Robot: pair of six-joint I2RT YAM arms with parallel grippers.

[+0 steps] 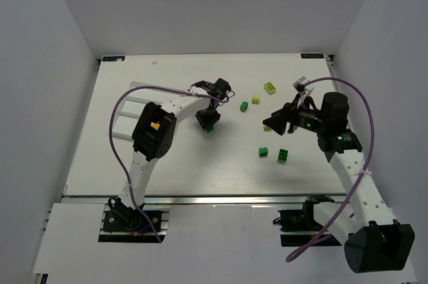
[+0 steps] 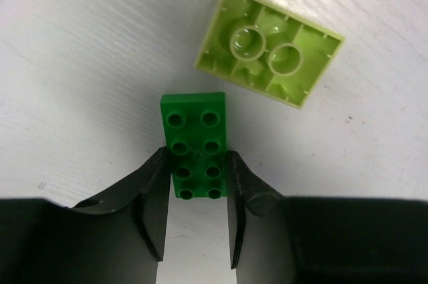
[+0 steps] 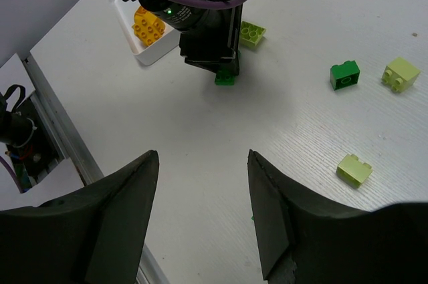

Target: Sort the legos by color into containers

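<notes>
My left gripper (image 2: 196, 184) is shut on a dark green brick (image 2: 196, 123) that rests on the table, its fingers pressed against both long sides. An upturned pale lime brick (image 2: 269, 45) lies just beyond it. In the top view the left gripper (image 1: 208, 121) is left of the middle, over that green brick (image 1: 209, 129). My right gripper (image 3: 202, 164) is open and empty above bare table, at the right in the top view (image 1: 274, 124). The white tray (image 3: 144, 49) holds an orange-yellow brick (image 3: 148, 25). The tray (image 1: 119, 120) lies at the far left, partly hidden by the left arm.
Loose bricks lie right of the middle: three lime ones (image 1: 269, 87) (image 1: 255, 99), a dark green one (image 1: 244, 105), and two green ones (image 1: 264, 152) (image 1: 283, 156) nearer me. A purple cable loops over each arm. White walls stand on three sides of the table.
</notes>
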